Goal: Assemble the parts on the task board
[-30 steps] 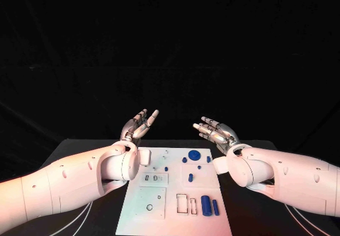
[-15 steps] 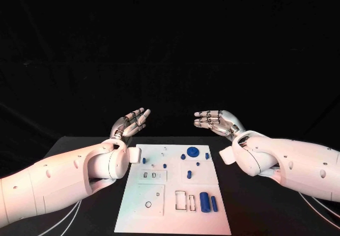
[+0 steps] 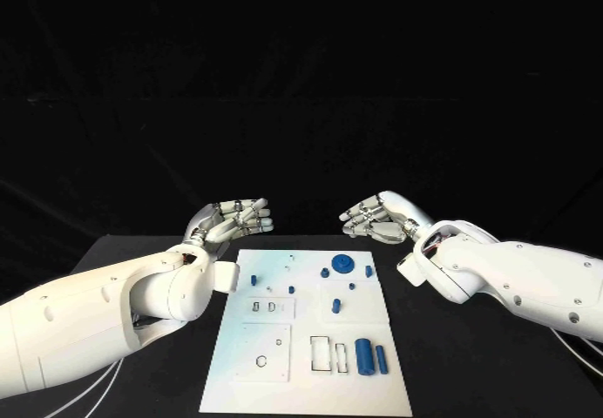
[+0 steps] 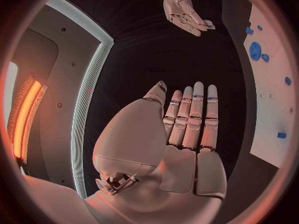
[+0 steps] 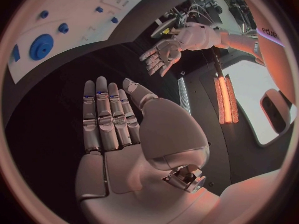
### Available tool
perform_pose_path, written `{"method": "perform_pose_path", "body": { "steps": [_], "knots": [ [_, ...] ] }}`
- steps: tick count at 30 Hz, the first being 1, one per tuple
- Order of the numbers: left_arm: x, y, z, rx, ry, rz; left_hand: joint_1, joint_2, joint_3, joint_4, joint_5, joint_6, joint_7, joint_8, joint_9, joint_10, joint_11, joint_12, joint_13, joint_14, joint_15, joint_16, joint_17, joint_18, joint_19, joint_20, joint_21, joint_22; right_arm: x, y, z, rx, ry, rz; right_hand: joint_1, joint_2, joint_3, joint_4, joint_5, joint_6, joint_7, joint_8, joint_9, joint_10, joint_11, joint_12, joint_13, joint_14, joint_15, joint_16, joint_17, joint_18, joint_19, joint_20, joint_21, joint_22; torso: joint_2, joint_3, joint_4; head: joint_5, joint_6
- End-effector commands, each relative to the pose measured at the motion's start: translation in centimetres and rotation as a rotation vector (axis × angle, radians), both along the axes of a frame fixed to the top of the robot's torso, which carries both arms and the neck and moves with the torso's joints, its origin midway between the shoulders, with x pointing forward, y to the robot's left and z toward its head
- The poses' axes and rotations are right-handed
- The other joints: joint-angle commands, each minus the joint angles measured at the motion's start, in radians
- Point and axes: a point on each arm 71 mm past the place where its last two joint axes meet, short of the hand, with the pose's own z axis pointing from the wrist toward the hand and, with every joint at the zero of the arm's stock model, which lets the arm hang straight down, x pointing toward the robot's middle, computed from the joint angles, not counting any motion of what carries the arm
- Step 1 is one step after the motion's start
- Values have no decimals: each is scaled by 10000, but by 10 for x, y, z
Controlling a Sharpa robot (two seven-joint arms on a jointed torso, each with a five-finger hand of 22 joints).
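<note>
Two robot hands hung above the far end of your desk (image 3: 151, 252) in the head view: the left robot hand (image 3: 230, 221) and the right robot hand (image 3: 377, 218), both held off the surface with nothing in them, fingers loosely curved and apart. Between the arms lay the task board (image 3: 283, 366), a white plate with blue parts on it: a round part (image 3: 342, 259) near its far edge and two long parts (image 3: 369, 358) side by side near its right edge.

From your left wrist view, the left robot hand (image 4: 181, 134) showed a flat palm, fingers straight, gripping nothing; the task board (image 4: 274, 94) sat beside it.

From your right wrist view, the right robot hand (image 5: 118, 129) lay equally flat and empty, with the round part (image 5: 42, 46) beyond its fingertips.
</note>
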Motion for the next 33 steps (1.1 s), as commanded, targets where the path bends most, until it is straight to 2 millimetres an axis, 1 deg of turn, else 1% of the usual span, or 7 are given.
{"method": "perform_pose_path", "body": {
  "steps": [1,6,11,15,19,24,33],
  "knots": [
    [-9,-12,9,54,-226,-1592,114,-94,142,-3,17,229,-90,-36,-57,453,-138,36,-6,605,-186,173,152,136,398,-126,221,60,0,3,-3,-2810,-400,448,-131,-453,28,-71,360,997,-458,72,121,1495,-551,-65,139,2101,-699,521,622,147,1474,-696,1532,806,397,-31,22,-15,64],
    [-18,-12,21,54,-397,-2007,159,-237,274,6,16,439,-152,-111,-85,756,-229,-80,-36,1007,-313,274,316,134,680,-261,390,98,1,6,0,-4512,-1040,477,-274,-678,-102,2,497,1140,-602,-44,142,1775,-727,-167,281,3214,-1019,1178,1330,122,2239,-1062,2439,1337,689,-45,34,-28,108],
    [-27,-10,33,-72,-538,-2125,161,-307,343,25,13,500,-169,-174,-96,839,-248,-180,-57,1151,-353,318,401,133,794,-317,468,115,0,12,4,-5703,-1796,405,-386,-810,-31,77,480,1066,-582,-247,125,1381,-713,-340,259,3477,-1074,2026,2085,121,2544,-1179,2996,1713,969,-73,33,-101,200],
    [-32,-9,40,-200,-619,-2159,155,-330,356,32,11,500,-169,-199,-100,837,-246,-218,-66,1175,-357,325,422,134,830,-333,495,122,0,19,7,-6441,-2366,352,-520,-944,98,224,383,1041,-623,-406,144,1090,-716,-329,261,3456,-1099,3555,3118,111,2828,-1227,3638,2216,1149,-79,33,-94,192],
    [-35,-10,46,-271,-710,-2240,133,-348,362,49,8,502,-165,-219,-103,834,-240,-251,-72,1174,-352,318,435,132,856,-345,515,128,0,26,7,-6898,-2765,385,-618,-1140,198,397,286,964,-608,-495,165,677,-658,-301,282,3457,-1067,6252,5419,-236,3815,-1219,5559,4761,1349,-68,40,-98,170],
    [-38,-11,51,-329,-800,-2328,118,-355,365,60,7,503,-163,-232,-104,831,-237,-271,-75,1162,-346,308,439,129,866,-350,524,130,0,35,8,-7173,-3171,469,-559,-1246,252,569,250,873,-607,-488,184,296,-594,-238,294,3410,-1009,8274,7407,-454,4312,-1157,6764,6425,1471,-53,49,-86,162],
    [-39,-9,55,-339,-870,-2300,101,-360,371,74,6,505,-160,-246,-105,827,-230,-295,-79,1146,-339,294,445,127,876,-356,535,132,0,44,8,-7382,-3365,641,-458,-1335,301,735,239,807,-600,-485,206,159,-563,-131,357,3336,-985,9489,8571,-599,4623,-1112,7583,7596,1556,-57,74,-87,176]
  ]
}}
